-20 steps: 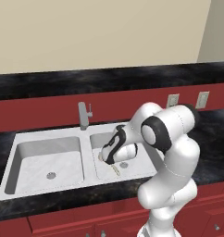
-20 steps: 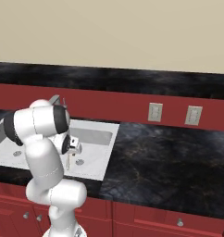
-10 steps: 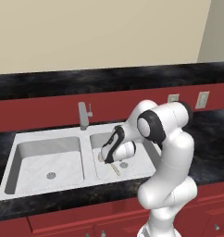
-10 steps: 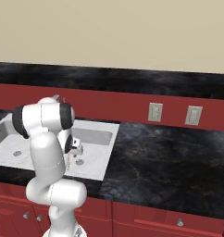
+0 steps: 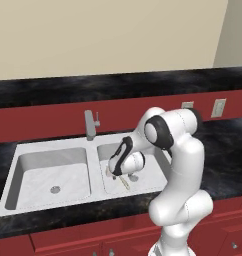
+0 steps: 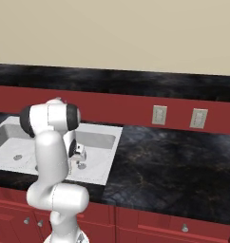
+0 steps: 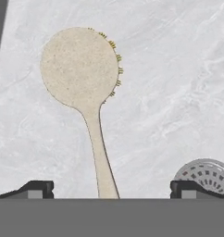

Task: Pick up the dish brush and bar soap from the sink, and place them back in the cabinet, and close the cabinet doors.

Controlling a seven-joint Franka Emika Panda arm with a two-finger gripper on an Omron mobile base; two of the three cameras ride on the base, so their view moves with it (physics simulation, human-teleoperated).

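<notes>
Two finger tips: dark, set wide apart in the hand view, one on each side of the brush handle, nothing held between them.
Gripper (image 7: 112,189): low in the right basin of the sink (image 5: 23,150), just over the dish brush (image 7: 84,99).
Change: since a second ago the elbow has swung left and the hand has dropped closer to the basin floor; brush and sink lie as before.
Dish brush: flat on the basin floor, round head away from the hand, handle running between the tips.
Hand view extra: yellow bristles along the head's edge; round drain (image 7: 206,173) beside one tip.
Left base view: pale handle (image 5: 124,182) pokes out below the hand; faucet (image 5: 89,125) upright behind the divider.
Right base view: arm covers the brush; two wall outlets (image 6: 158,115) over the black counter (image 6: 174,166).
</notes>
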